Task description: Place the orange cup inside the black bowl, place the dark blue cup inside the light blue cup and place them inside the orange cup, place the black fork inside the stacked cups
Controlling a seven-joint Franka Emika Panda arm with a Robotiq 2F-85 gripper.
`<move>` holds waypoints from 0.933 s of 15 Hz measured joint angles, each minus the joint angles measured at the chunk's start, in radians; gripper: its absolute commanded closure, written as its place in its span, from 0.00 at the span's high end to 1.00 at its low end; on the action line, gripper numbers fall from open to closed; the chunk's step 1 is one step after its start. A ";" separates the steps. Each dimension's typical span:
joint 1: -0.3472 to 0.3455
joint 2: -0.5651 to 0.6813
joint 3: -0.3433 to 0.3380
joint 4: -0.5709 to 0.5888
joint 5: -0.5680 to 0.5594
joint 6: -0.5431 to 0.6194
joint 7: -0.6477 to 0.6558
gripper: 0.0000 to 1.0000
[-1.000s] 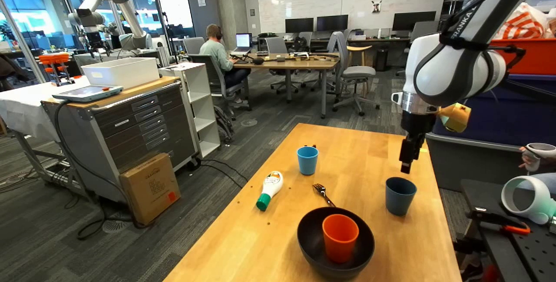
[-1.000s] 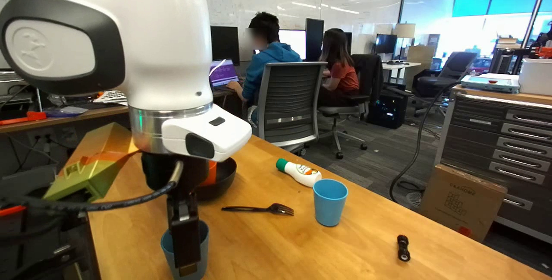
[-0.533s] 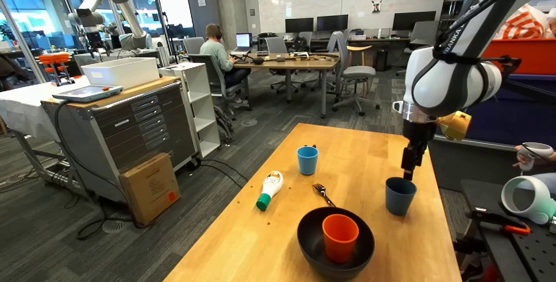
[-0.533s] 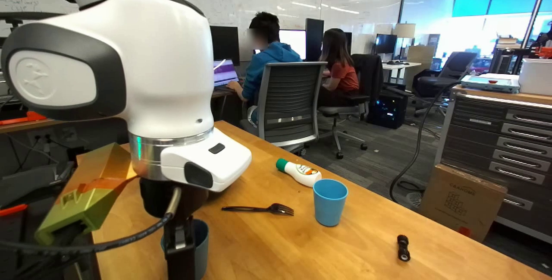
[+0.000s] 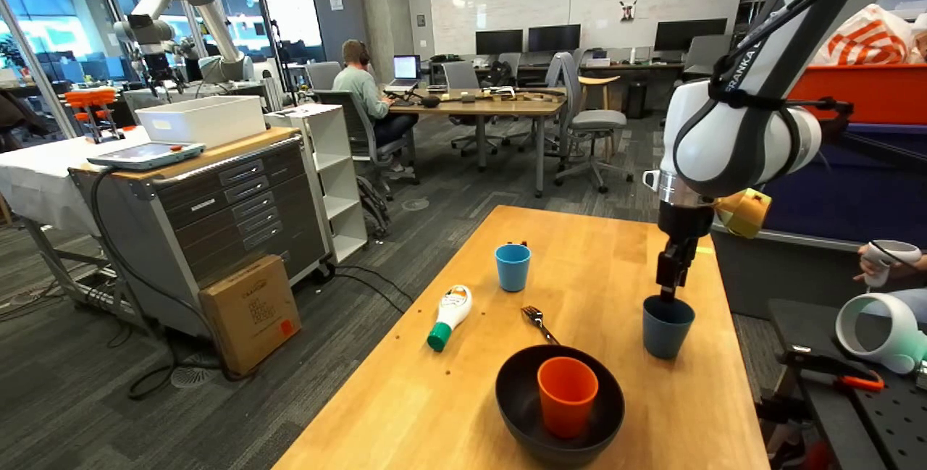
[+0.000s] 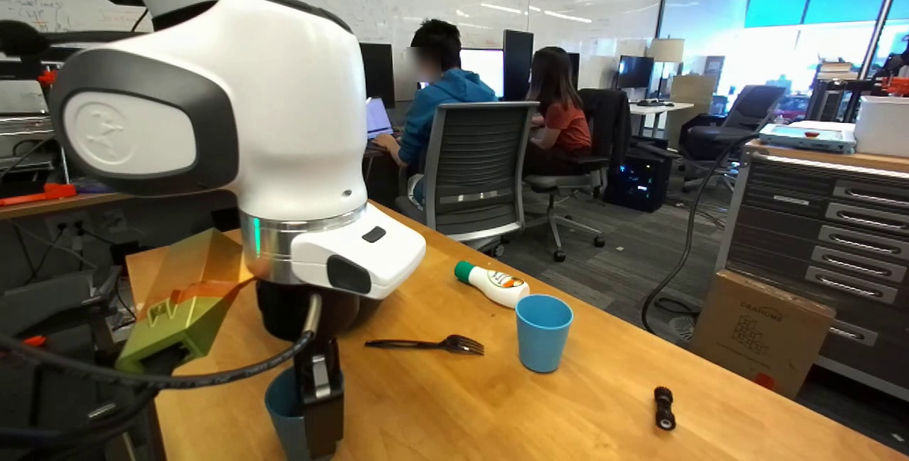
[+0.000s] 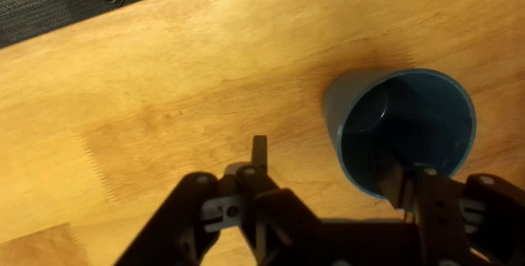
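Note:
The dark blue cup (image 5: 665,336) stands upright on the table, also in view at the wrist (image 7: 430,106). My gripper (image 7: 326,163) is open above it: one finger is over the cup's opening, the other outside its wall. In an exterior view the gripper (image 5: 668,293) is at rim height; I cannot tell whether the tip is inside. The orange cup (image 5: 567,394) stands in the black bowl (image 5: 513,412). The light blue cup (image 5: 513,269) is upright, also in an exterior view (image 6: 543,337). The black fork (image 6: 426,344) lies flat, partly behind the bowl in an exterior view (image 5: 539,324).
A white bottle with a green cap (image 5: 450,316) lies near the table's edge, beyond the fork. A small black object (image 6: 663,408) lies near the light blue cup. A dark cart (image 5: 854,383) stands beside the table near the dark blue cup.
My gripper has come down from above to the dark blue cup's rim. The cups, bowl, fork and bottle have not moved.

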 measured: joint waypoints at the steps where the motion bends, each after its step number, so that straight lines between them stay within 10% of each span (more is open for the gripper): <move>1: 0.000 0.003 0.004 0.001 0.000 0.003 0.000 0.30; 4: -0.001 0.015 0.011 0.005 0.000 0.009 0.000 0.09; 14: -0.001 0.024 0.028 0.007 0.000 0.023 0.000 0.01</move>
